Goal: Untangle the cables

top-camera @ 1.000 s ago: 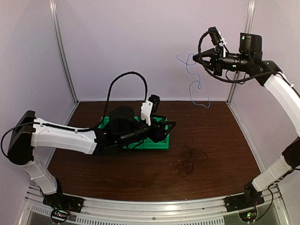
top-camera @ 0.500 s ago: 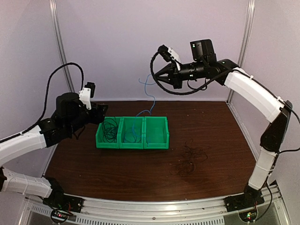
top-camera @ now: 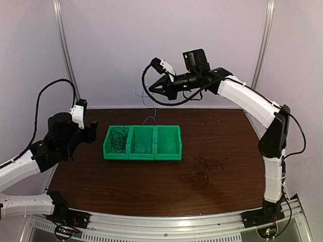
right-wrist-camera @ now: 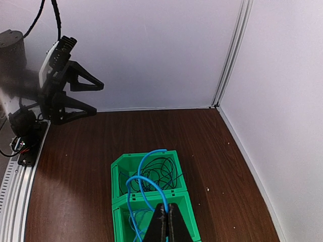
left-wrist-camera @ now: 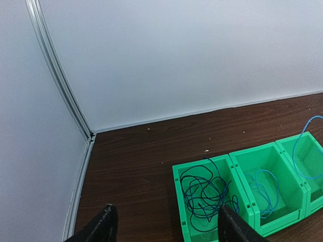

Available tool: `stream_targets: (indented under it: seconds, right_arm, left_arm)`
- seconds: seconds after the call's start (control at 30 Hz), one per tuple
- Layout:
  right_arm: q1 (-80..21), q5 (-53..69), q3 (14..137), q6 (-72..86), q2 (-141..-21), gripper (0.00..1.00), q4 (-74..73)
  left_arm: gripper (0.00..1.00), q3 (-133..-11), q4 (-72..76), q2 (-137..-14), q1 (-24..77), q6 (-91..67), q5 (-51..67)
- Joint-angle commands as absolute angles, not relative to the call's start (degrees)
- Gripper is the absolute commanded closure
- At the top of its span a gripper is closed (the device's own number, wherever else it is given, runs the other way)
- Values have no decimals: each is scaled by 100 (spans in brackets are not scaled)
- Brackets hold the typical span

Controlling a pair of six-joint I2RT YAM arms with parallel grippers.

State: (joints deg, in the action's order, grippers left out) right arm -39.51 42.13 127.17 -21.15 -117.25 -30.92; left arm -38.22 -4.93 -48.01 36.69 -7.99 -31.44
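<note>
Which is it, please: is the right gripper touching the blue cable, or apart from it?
Touching. The right wrist view shows the right gripper shut on the blue cable, which runs out from between its closed fingertips.

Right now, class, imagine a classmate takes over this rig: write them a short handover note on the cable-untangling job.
Left gripper: open, empty, beside the green tray's left end.
Right gripper: shut on the blue cable, held high; its lower end still hangs in the air.
Done: a black cable lies in the left compartment.
Left: lower and release the blue cable, then separate the black tangle on the table, right of the tray.
</note>
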Motion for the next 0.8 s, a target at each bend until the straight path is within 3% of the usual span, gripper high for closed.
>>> stream_targets:
  seconds: [0.0,0.27,0.77]
  right_arm:
    - [-4016,4074,12924,-2021,-11799,100,-2909]
    - [-4189,3937,13154,-2045,-11857,100,-2768]
    - [-4178,3399,13287,-2095,-13052,100,-2759]
  left_arm:
    - [31,-3753,-235,-4796,3599,-627,-3309]
    - [31,-3727,-209,-4837,3560,-658,-3214]
    - [31,-3687,-238,-4780,3560,-712,-3165]
